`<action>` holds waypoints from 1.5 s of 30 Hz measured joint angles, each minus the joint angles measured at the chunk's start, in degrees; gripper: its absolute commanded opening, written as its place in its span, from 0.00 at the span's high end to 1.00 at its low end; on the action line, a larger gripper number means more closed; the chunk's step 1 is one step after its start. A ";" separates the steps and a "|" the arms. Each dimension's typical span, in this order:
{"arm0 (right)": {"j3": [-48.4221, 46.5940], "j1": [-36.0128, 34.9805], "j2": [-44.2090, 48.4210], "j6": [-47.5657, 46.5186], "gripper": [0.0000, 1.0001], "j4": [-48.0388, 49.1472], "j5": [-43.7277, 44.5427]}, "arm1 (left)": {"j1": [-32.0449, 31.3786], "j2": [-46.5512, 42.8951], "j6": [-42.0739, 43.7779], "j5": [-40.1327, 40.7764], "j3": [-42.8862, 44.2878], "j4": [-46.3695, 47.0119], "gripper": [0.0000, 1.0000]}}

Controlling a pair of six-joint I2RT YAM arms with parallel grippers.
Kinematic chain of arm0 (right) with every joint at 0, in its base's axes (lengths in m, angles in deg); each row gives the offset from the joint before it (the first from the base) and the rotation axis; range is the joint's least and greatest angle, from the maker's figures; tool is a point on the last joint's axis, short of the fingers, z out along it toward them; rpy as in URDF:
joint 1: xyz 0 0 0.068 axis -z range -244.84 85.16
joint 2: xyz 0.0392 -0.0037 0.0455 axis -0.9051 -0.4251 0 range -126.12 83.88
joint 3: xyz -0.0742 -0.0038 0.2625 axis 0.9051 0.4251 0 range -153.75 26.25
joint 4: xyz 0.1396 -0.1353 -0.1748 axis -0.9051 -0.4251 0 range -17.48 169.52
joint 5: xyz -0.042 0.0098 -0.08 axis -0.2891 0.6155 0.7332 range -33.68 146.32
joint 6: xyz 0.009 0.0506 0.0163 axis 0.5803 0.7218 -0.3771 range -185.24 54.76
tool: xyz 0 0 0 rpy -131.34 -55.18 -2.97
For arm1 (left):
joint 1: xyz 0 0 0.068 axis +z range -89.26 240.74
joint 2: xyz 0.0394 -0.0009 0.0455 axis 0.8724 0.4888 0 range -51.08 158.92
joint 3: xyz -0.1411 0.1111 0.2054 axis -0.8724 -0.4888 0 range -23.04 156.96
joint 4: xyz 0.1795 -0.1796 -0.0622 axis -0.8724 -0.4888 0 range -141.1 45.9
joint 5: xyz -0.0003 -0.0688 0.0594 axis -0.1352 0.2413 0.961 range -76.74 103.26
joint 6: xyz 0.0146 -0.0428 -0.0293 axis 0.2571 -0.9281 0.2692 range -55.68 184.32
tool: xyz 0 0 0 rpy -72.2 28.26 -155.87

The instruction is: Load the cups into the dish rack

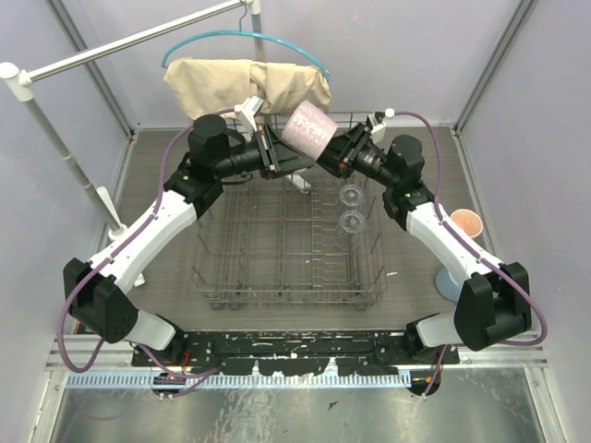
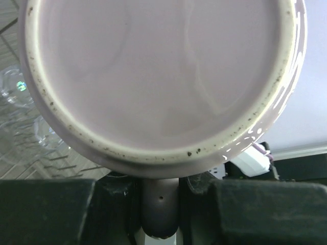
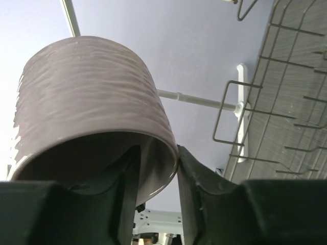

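So far two clear glass tumblers (image 1: 352, 195) sit in the right part of the large grey wire dish rack (image 1: 286, 297), while the peach-orange handled mug (image 1: 466, 222) and the light blue mug (image 1: 447, 281), half hidden by the right arm, stand on the grey counter (image 1: 175, 295) beside it. The mauve-pink ceramic mug (image 1: 309, 130) hangs above the rack's far edge between both arms: the left gripper (image 2: 159, 206) has its jaws closed on the handle, and the right gripper (image 3: 156, 171) has its jaws astride the rim wall, though I cannot tell whether they pinch it. No brand, label or writing can be read.
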 measured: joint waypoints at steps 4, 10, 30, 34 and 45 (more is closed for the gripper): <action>0.00 0.35 0.26 -3.52 0.47 -2.32 -0.96 | 0.02 -1.49 4.70 1.51 0.00 -6.51 1.00; 0.85 3.26 1.75 -7.10 0.41 -5.55 -1.40 | 0.07 -2.60 11.54 4.17 0.11 -14.25 1.00; 0.39 9.84 4.46 -20.28 0.00 -16.87 -3.85 | 0.61 -1.95 27.69 15.37 6.16 -33.35 1.00; -3.58 9.81 4.57 -25.64 0.00 -22.03 -3.76 | 0.61 -0.96 33.00 19.71 9.49 -37.75 1.00; -5.99 10.01 8.00 -35.26 0.00 -31.58 -2.56 | 0.81 3.65 39.93 33.97 13.70 -46.45 1.00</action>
